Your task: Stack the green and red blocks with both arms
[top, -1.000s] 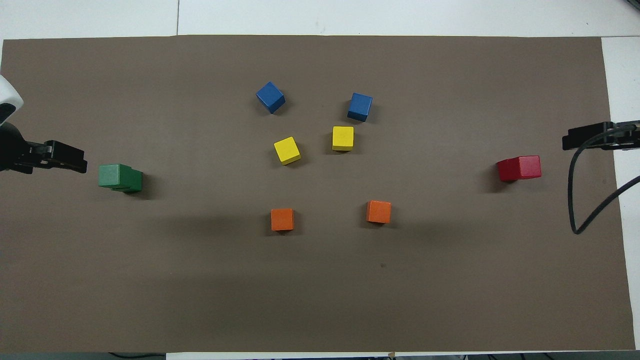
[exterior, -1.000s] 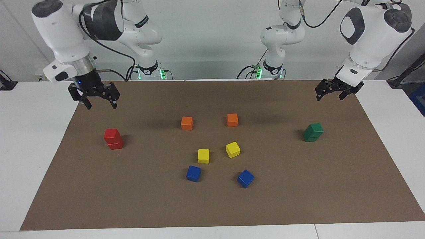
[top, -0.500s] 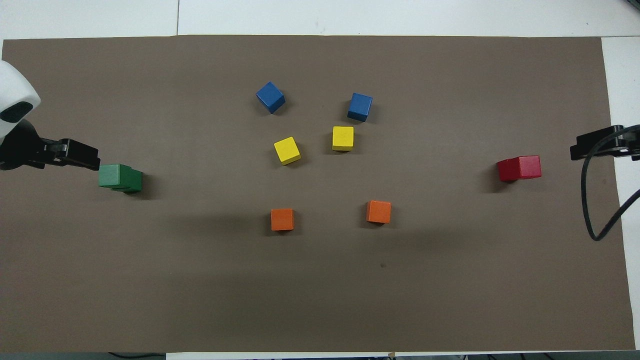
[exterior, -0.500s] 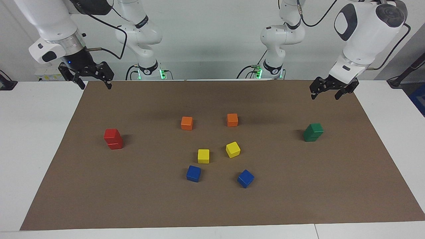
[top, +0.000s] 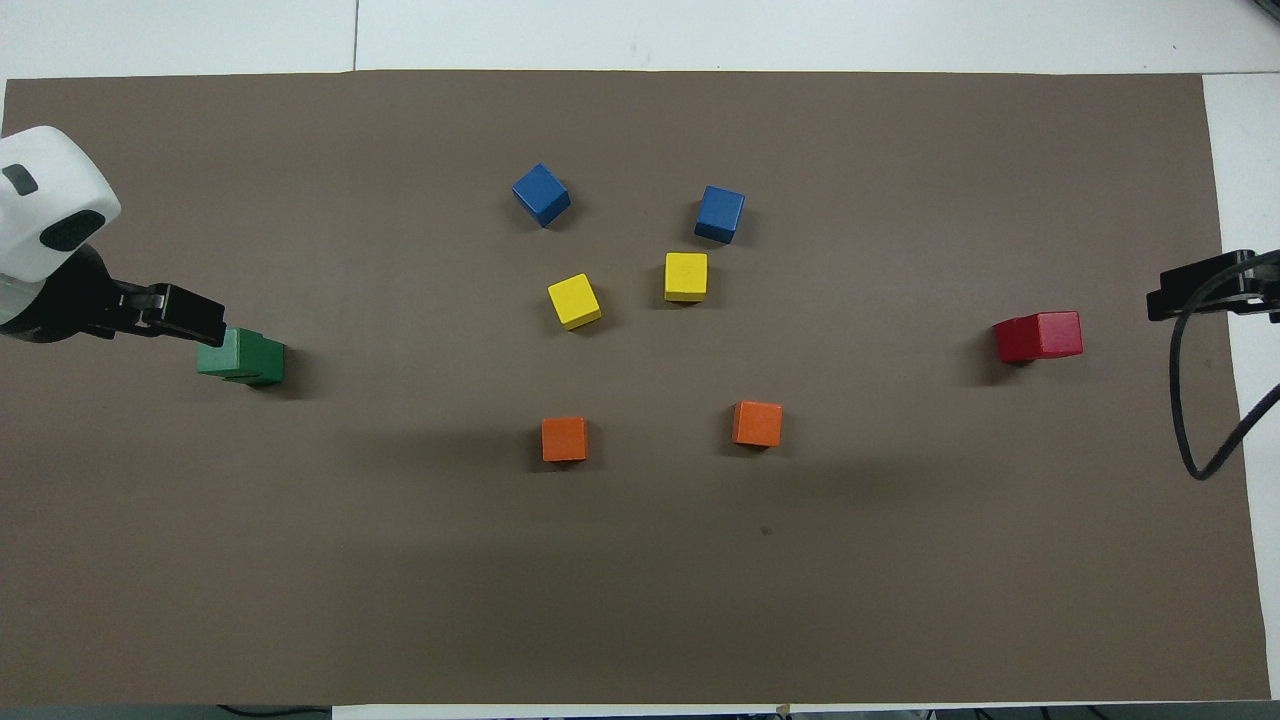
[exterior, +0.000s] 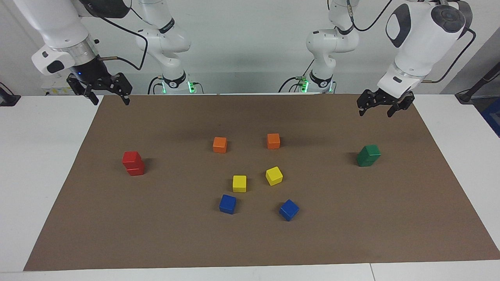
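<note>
Brown mat [exterior: 250, 242] covers the table. Left gripper [exterior: 374, 109] and right gripper [exterior: 109, 97] hang above the mat's left and right sides, jaws apart, empty. Green blocks [exterior: 368, 155] sit stacked toward the left arm's end, red blocks [exterior: 133, 163] stacked toward the right arm's.

Open brown mat [exterior: 164, 234] around clustered yellow cubes [exterior: 239, 183] and blue cubes [exterior: 227, 204].
</note>
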Available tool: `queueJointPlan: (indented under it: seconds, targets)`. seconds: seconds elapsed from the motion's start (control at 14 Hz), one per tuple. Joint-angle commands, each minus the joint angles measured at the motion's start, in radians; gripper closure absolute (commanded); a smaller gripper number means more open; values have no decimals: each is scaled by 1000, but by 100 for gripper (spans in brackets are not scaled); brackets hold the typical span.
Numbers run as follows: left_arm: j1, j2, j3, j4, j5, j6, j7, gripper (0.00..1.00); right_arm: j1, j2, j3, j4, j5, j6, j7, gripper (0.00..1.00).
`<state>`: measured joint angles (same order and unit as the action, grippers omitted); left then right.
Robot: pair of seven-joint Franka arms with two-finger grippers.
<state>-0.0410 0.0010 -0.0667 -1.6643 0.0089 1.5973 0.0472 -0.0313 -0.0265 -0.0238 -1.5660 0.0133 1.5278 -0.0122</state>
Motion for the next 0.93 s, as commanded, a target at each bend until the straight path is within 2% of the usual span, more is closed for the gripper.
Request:
queueJointPlan:
  seconds: [0.0, 0.43, 0.86]
  targets:
    - [-10, -4, 8, 14, 16, -20, -10, 0, -1, 13, 4, 21, -3, -8, 9, 0]
    - [3, -7, 12, 8, 16, -16, -12, 0, -10, 7, 2, -46, -4, 31, 31, 0]
    - [4, -9, 10, 6, 14, -16, -10, 0, -30, 8, -1, -42, -42, 32, 29, 0]
